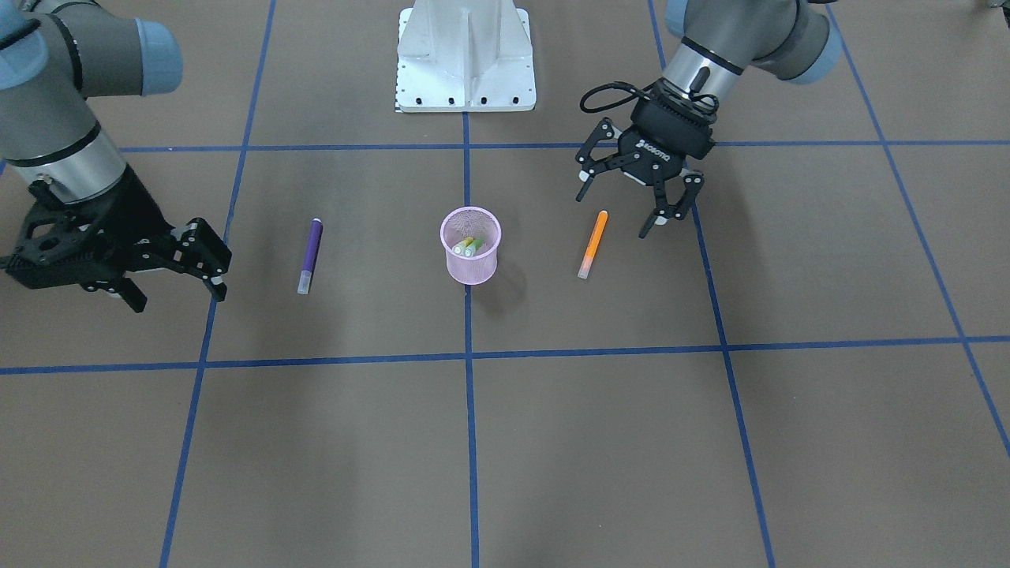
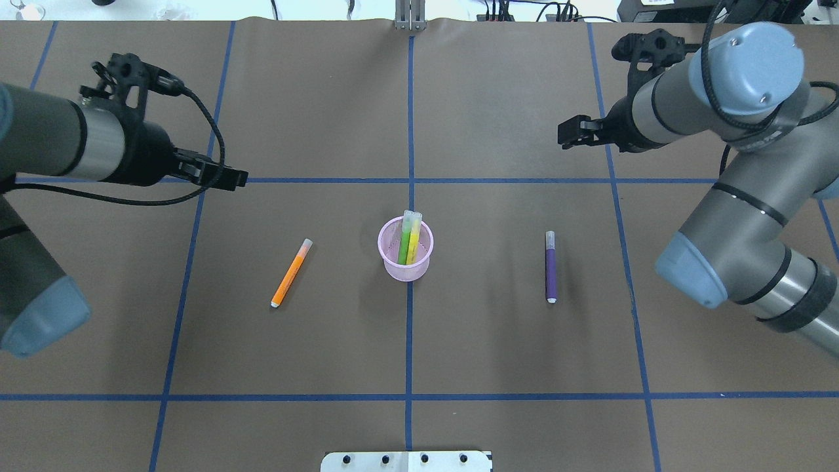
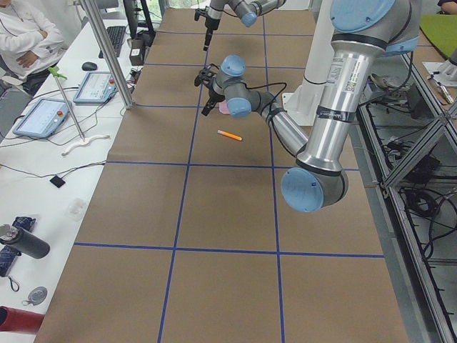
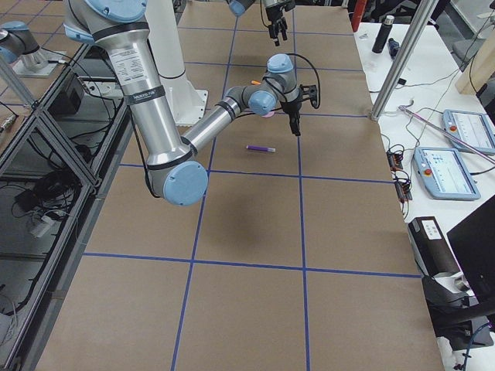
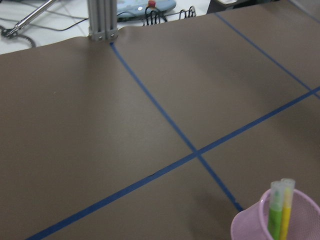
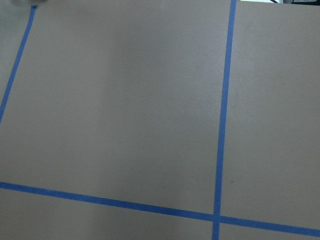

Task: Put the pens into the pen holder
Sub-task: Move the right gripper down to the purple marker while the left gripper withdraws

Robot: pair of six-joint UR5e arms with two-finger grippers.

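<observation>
Already a green pen (image 2: 404, 246) and a yellow pen (image 2: 413, 244) stood leaning together inside the small pink wire-mesh pen holder (image 2: 406, 265), which sat at the middle of the brown table marked with blue tape lines (image 1: 789, 442). The slim orange pen with a pale cap (image 1: 592, 244) lay slantwise on the robot's left of the cup. The slim purple pen with a pale cap (image 1: 310, 256) lay on its right, both well apart from it.

The left gripper (image 1: 614, 214) hung above the table near the orange pen, jaws spread and holding nothing. The right gripper (image 1: 181, 300) was likewise spread and empty, off to the side of the purple pen.

The risks looked plain. A thin round pen might roll or pivot if pinched off-centre. The light cup could tip when nudged, and the leaning pens might block an incoming one.
</observation>
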